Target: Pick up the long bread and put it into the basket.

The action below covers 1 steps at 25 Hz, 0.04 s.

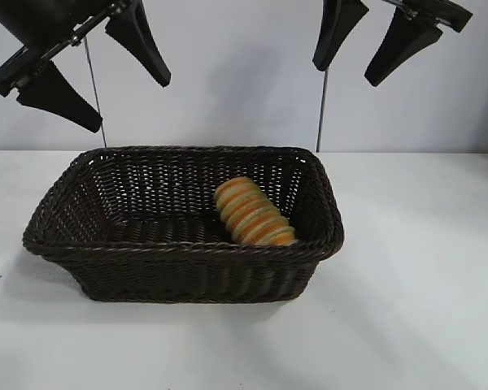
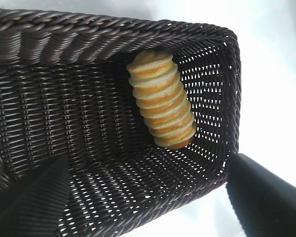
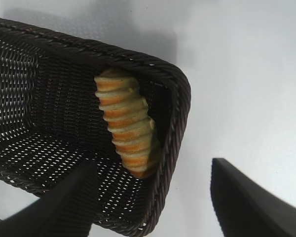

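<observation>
The long bread [image 1: 253,213], golden-tan with orange-brown ridges, lies inside the dark woven basket [image 1: 187,252] near its right end wall. Both wrist views show the long bread [image 2: 161,100] [image 3: 126,123] resting against that wall of the basket [image 2: 49,39] [image 3: 172,123]. My left gripper [image 1: 93,57] hangs open high above the basket's left end, nothing between its fingers. My right gripper [image 1: 374,36] hangs open high above the basket's right end, also with nothing in it. Neither gripper touches the bread or the basket.
The basket stands on a white tabletop [image 1: 423,284] with bare surface to the right and in front. A pale wall [image 1: 244,81] rises behind, with two thin vertical rods [image 1: 320,114] in front of it.
</observation>
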Available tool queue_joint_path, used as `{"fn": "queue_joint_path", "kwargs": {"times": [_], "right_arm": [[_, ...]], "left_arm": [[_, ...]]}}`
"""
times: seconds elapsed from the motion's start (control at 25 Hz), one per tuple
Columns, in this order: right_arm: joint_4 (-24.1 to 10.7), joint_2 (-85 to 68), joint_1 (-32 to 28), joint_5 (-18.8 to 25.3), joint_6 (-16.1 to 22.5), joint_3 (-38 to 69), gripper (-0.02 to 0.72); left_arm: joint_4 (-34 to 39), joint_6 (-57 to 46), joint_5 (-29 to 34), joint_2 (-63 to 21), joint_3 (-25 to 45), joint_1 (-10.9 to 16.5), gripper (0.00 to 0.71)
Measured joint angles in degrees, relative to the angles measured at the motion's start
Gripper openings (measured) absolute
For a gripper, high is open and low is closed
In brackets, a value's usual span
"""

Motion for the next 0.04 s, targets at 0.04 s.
{"fn": "queue_joint_path", "kwargs": {"times": [0.04], "right_arm": [[0.0, 0.0, 0.0, 0.0, 0.0, 0.0, 0.475]], "left_arm": [[0.0, 0.0, 0.0, 0.0, 0.0, 0.0, 0.625]]}}
